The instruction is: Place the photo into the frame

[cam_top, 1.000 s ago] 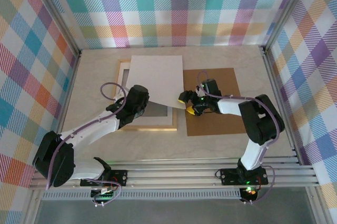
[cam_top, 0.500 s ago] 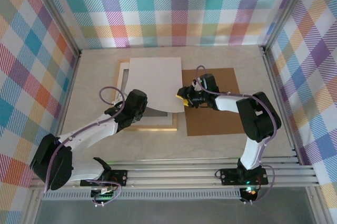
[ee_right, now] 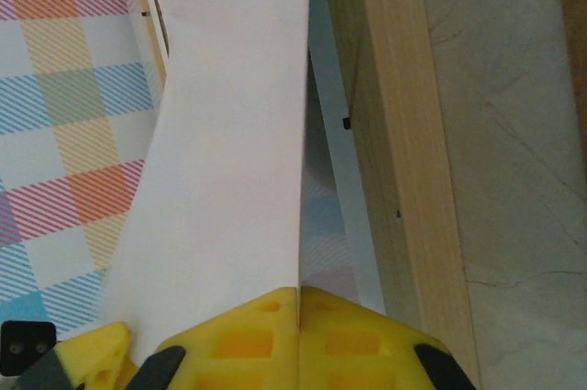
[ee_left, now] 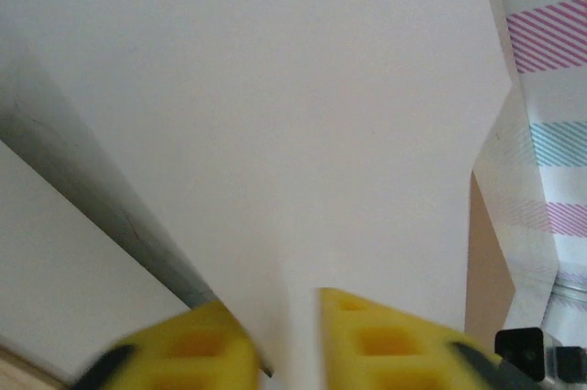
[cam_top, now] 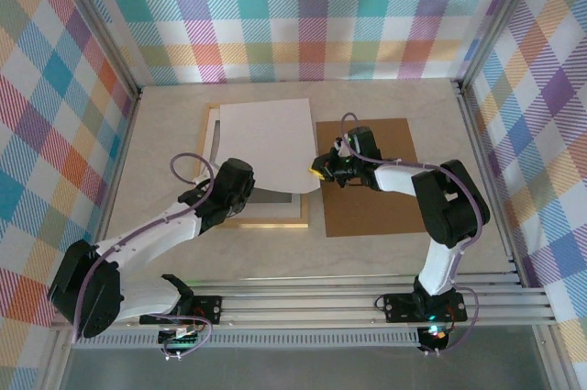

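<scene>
The pale table (cam_top: 394, 261) carries the frame (cam_top: 266, 222), which lies flat, its light wood rails around a white mat (cam_top: 280, 212). Just to the right of the frame lies the brown backing board (cam_top: 376, 206). The photo (cam_top: 268, 142) hangs over the frame's far half, blank white back upward, raised off the frame and bowed. The right gripper (cam_top: 321, 172), by the frame's right rail, is pinched tight on the photo's near right corner. The left gripper (ee_left: 289, 317), above the frame's near half, has its yellow fingers (ee_left: 385, 344) a narrow way apart at the photo's near edge. I can't tell whether they touch it.
</scene>
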`<action>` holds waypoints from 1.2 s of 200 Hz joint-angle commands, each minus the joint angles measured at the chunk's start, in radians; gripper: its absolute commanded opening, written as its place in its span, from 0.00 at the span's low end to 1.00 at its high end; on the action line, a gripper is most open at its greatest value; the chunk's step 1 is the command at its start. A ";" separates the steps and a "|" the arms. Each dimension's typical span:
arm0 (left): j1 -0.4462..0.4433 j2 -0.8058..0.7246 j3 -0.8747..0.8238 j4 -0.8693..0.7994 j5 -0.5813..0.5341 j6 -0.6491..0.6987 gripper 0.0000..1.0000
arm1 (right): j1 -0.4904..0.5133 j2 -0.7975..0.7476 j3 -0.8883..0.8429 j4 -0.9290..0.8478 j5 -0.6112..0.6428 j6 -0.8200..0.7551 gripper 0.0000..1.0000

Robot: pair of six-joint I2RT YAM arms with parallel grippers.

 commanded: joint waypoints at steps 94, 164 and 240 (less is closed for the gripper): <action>0.406 -0.075 0.082 -0.258 0.222 0.463 1.00 | 0.012 -0.115 0.028 -0.150 0.105 -0.126 0.00; 0.690 0.126 0.258 -0.284 0.416 0.741 1.00 | 0.100 -0.125 0.024 -0.145 0.185 -0.062 0.00; 0.724 0.124 0.217 -0.241 0.453 0.755 1.00 | 0.153 -0.115 0.031 -0.126 0.268 0.031 0.00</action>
